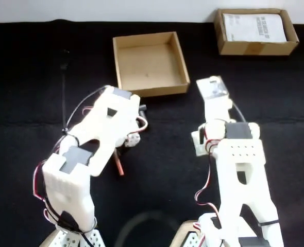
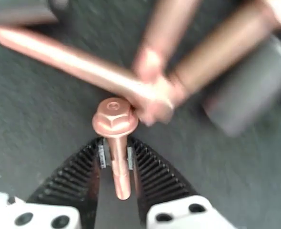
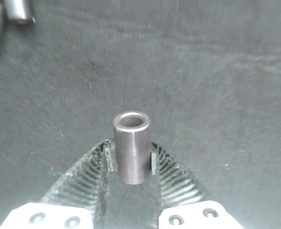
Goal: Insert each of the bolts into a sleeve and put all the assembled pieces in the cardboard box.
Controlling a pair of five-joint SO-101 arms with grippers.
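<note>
The left gripper is closed to a narrow gap on a copper bolt. Its black ribbed fingers pinch the smooth round shank from both sides, and the hexagonal flanged head stands clear past the fingertips. Just beyond that head lie more loose bolts, blurred, with long copper shanks crossing one another. Beside them is a dark grey sleeve.

The right gripper is likewise nearly closed, clamping a sleeve between its ribbed fingers. It is a short, hollow cylinder of dull grey metal, and its open end faces the camera. Spare sleeves lie well apart from it on the black cloth.

In the high view the cardboard box is a shallow, open tray of plain brown card. The white left arm sits just before the box's near wall, and a copper bolt shows beneath it. The right arm stands off the box's right corner. A second cardboard box holding a printed sheet lies to the right of the first, well apart.
</note>
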